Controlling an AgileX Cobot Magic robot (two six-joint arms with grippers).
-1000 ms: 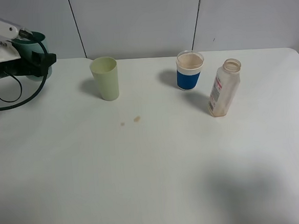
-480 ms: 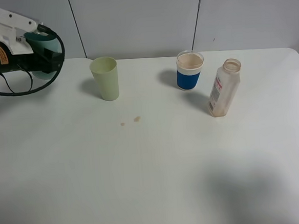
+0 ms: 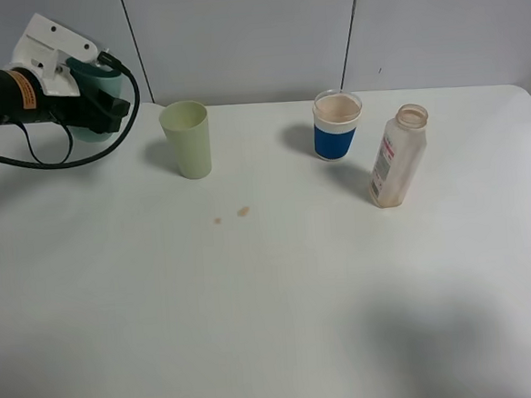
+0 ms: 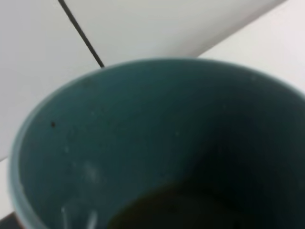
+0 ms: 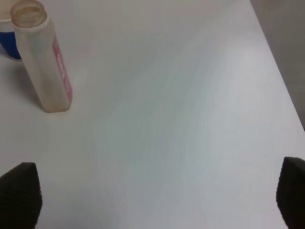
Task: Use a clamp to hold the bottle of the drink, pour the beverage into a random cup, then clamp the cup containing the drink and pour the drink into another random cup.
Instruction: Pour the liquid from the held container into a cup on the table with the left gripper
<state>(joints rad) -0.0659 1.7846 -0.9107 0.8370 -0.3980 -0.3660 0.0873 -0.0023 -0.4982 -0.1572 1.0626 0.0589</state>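
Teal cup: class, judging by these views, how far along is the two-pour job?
Done: the bottle stands free, nearly empty, and dark beverage lies in the teal cup. In hand: the left gripper is shut on that cup, held above the table beside the pale yellow-green cup. Left: the pour into that pale cup, whose inside shows no liquid.

Inside of teal-green cup (image 4: 95,143) close up, dark brown liquid (image 4: 181,210) at its bottom, white wall (image 4: 157,24) behind
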